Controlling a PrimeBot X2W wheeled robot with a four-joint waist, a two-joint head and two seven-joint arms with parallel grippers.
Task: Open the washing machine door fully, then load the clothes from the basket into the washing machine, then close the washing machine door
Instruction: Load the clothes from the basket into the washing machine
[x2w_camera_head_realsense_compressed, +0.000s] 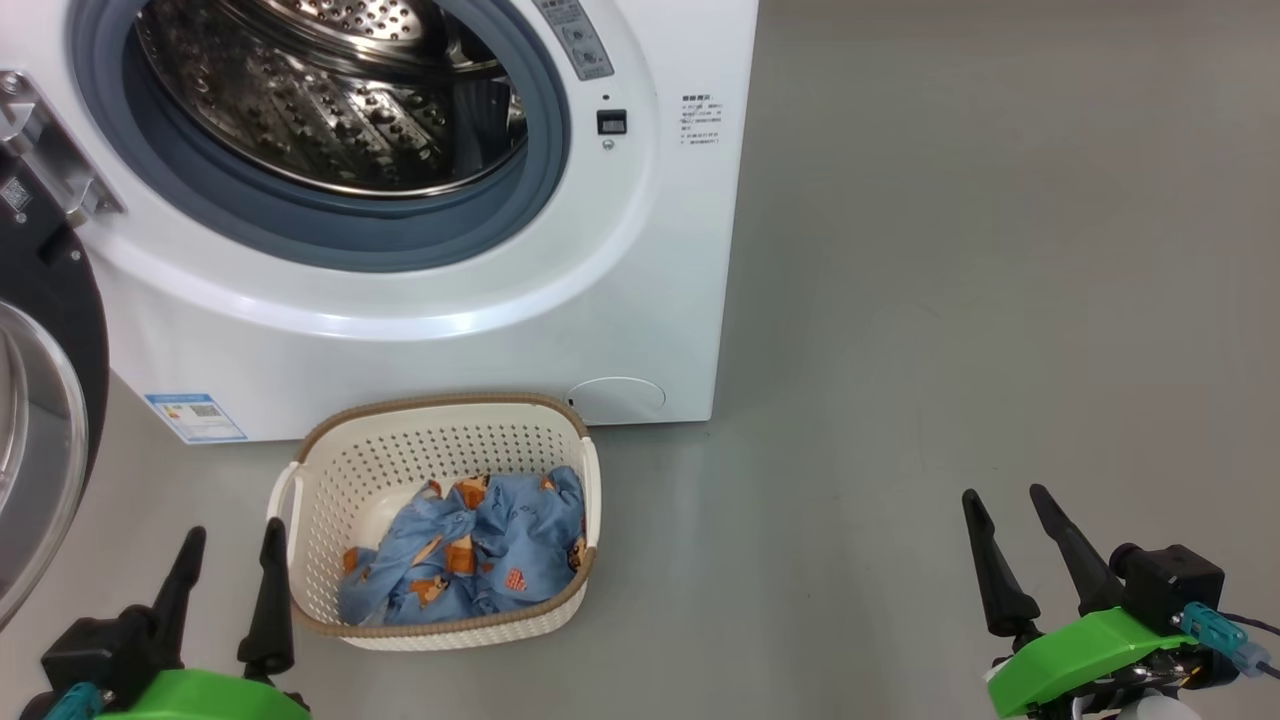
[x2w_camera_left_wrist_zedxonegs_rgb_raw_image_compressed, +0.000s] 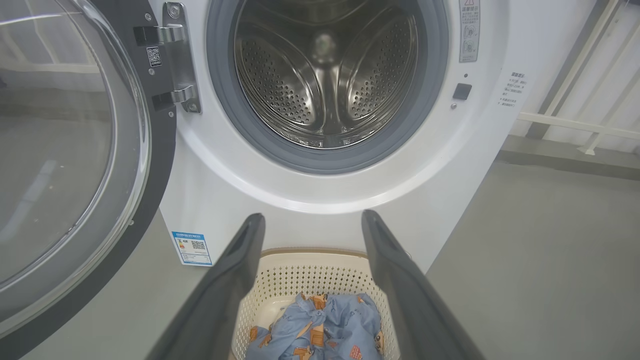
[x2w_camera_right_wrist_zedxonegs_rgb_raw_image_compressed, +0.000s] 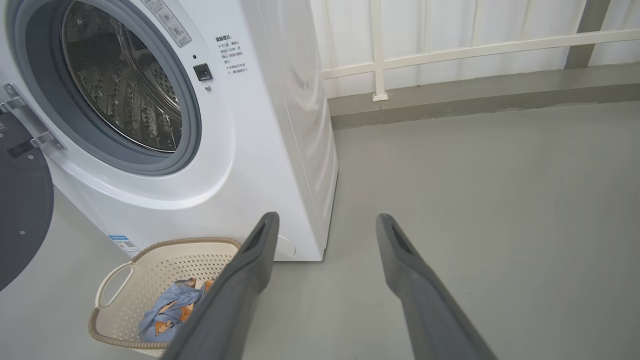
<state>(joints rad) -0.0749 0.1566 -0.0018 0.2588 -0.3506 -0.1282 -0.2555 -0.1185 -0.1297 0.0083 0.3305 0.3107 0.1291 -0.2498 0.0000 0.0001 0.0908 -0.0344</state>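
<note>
Head view: left gripper (x2w_camera_head_realsense_compressed: 235, 527) and right gripper (x2w_camera_head_realsense_compressed: 1003, 491) sit near, jaws wide and empty, while clothes (x2w_camera_head_realsense_compressed: 480, 560) lie in the basket (x2w_camera_head_realsense_compressed: 440, 402) before the washing machine (x2w_camera_head_realsense_compressed: 450, 330), its door (x2w_camera_head_realsense_compressed: 60, 290) open left.

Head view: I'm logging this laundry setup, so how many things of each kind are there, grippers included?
White front-loading washing machine: 1
Round black-rimmed glass door: 1
Cream perforated plastic basket: 1
Light blue printed garment: 1
Dark two-fingered grippers, left gripper and right gripper: 2
Total: 6
</note>
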